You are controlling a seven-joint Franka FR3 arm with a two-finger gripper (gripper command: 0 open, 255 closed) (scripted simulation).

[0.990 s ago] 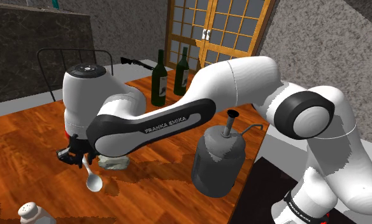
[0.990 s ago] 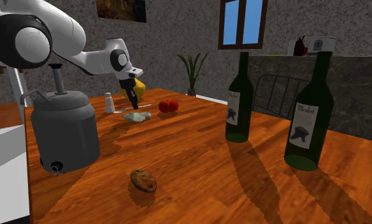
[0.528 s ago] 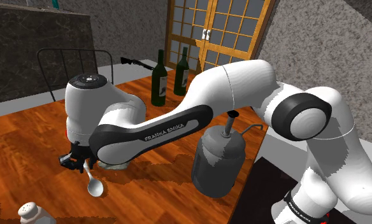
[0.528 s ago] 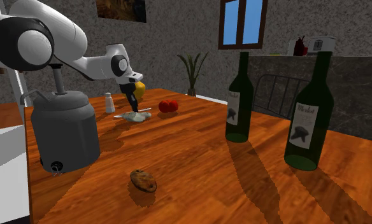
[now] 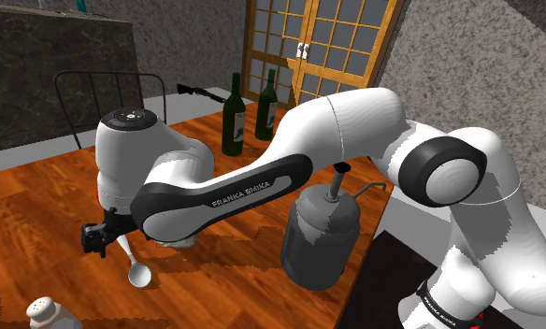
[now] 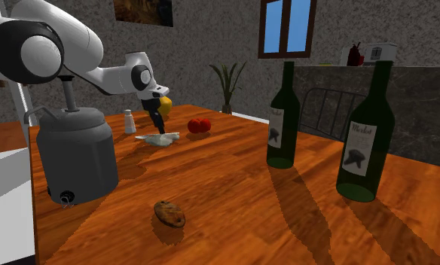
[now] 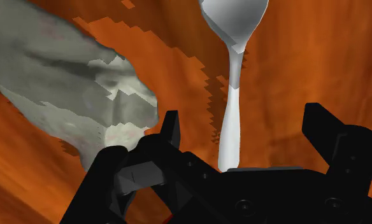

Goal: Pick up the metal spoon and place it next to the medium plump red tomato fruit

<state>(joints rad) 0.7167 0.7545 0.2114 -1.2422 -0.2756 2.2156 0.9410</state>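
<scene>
The pale grey spoon [image 7: 233,95] lies on the wooden table [image 5: 37,206], its handle running back between my gripper's [image 7: 245,121] two black fingers, which stand well apart and do not touch it. In the shoulder view the spoon [image 5: 134,266] points its bowl toward the table's near edge, just below the open gripper [image 5: 106,239]. The red tomato [image 6: 199,125] sits a short way beyond, to the right of the gripper [image 6: 159,123] in the second exterior view. A lumpy grey object [image 7: 76,89] lies right beside the spoon.
A grey canister with a pump handle [image 5: 320,234] stands near the stand. A white shaker [image 5: 47,311] is at the near table edge. Two dark green bottles [image 5: 234,114] stand farther back. A brown potato-like lump [image 6: 169,214] lies mid-table, and a yellow object [image 6: 166,103] sits behind the gripper.
The fingers, shut on the spoon's handle in the earlier frames, have spread apart and let it go. The hand lowered slightly before that; the spoon now rests on the table.
</scene>
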